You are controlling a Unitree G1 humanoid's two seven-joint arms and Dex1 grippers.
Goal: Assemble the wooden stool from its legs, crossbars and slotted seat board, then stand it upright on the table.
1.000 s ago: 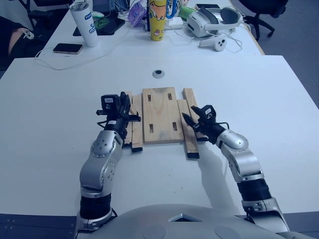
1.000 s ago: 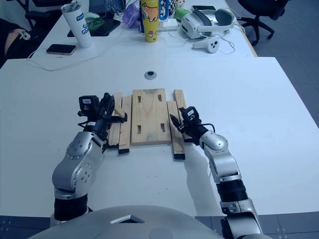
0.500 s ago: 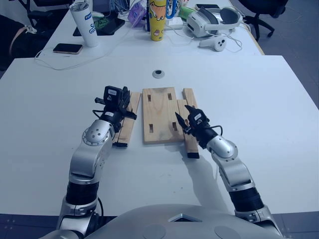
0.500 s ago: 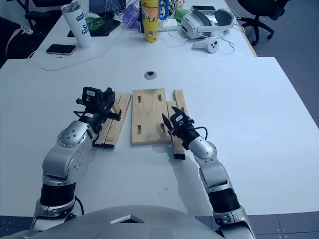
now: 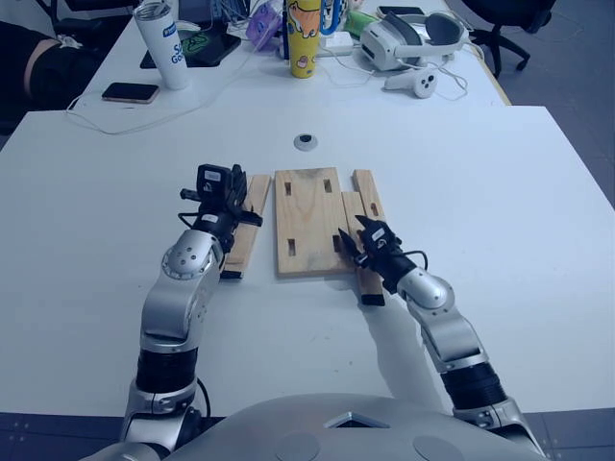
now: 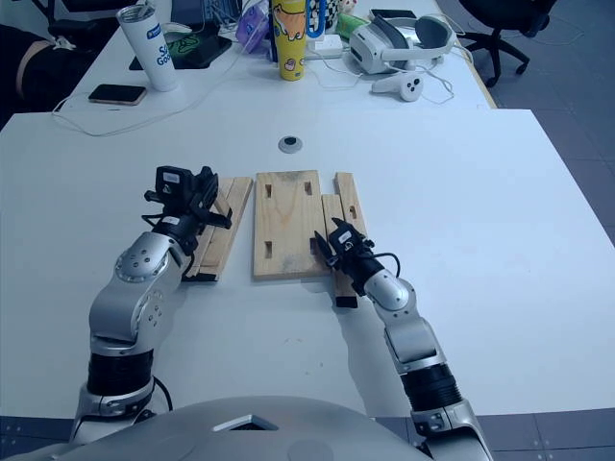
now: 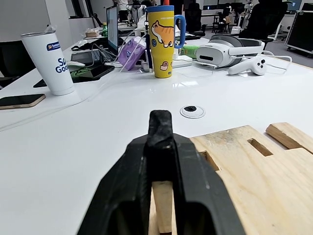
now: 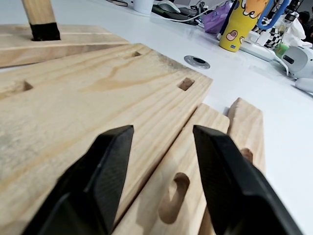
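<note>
seat board (image 5: 307, 226): lying flat, slots up, between the leg pairs
left legs (image 5: 245, 248): just left of the board
right legs (image 5: 366, 187): touching the board's right edge
left gripper (image 5: 238, 204): looks clamped on a short upright crossbar above the left legs
right gripper (image 5: 350, 233): jaws wide, empty, low over the right legs
risk: a sloppy grab could snag the board edge and drag it

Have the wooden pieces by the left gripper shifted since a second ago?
Yes. The wooden pieces under the left gripper slid to the robot's left, away from the seat board they had lain beside.
</note>
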